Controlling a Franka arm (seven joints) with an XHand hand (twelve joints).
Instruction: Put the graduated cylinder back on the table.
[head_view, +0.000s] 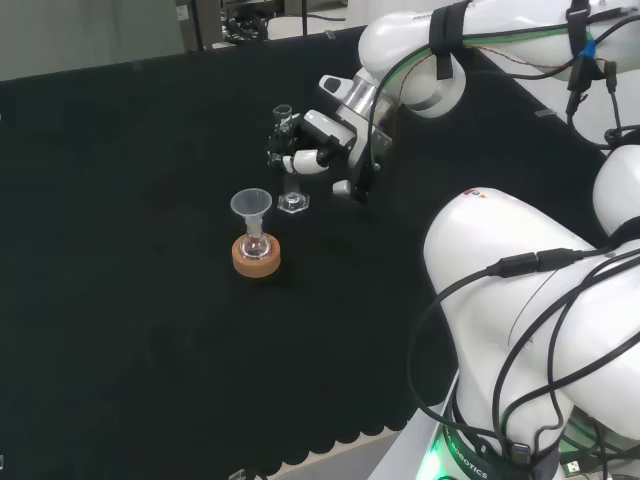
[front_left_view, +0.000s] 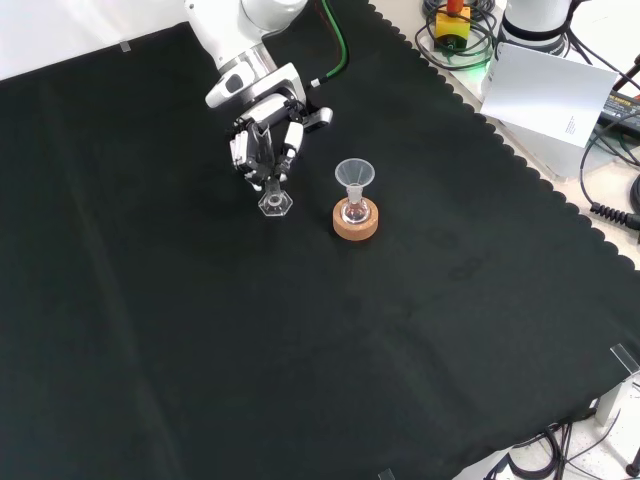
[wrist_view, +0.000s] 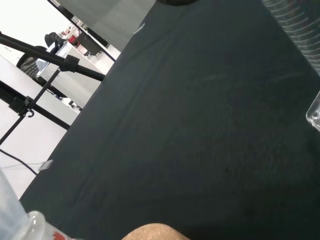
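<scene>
A clear graduated cylinder (head_view: 292, 192) stands upright with its hexagonal foot (front_left_view: 274, 204) at or just above the black cloth; I cannot tell whether it touches. The hand (head_view: 322, 140) has its fingers curled round the cylinder's upper part, and in the front view the hand (front_left_view: 264, 140) sits directly over the foot. The wrist view shows a ribbed clear tube (wrist_view: 292, 20) close by, which looks like the cylinder's wall.
A small flask with a clear funnel (head_view: 251, 204) in its neck rests on a cork ring (head_view: 256, 259), close beside the cylinder's foot. In the front view the cork ring (front_left_view: 356, 223) lies to the right of the foot. The scalloped cloth edge (front_left_view: 520, 160) runs along the right.
</scene>
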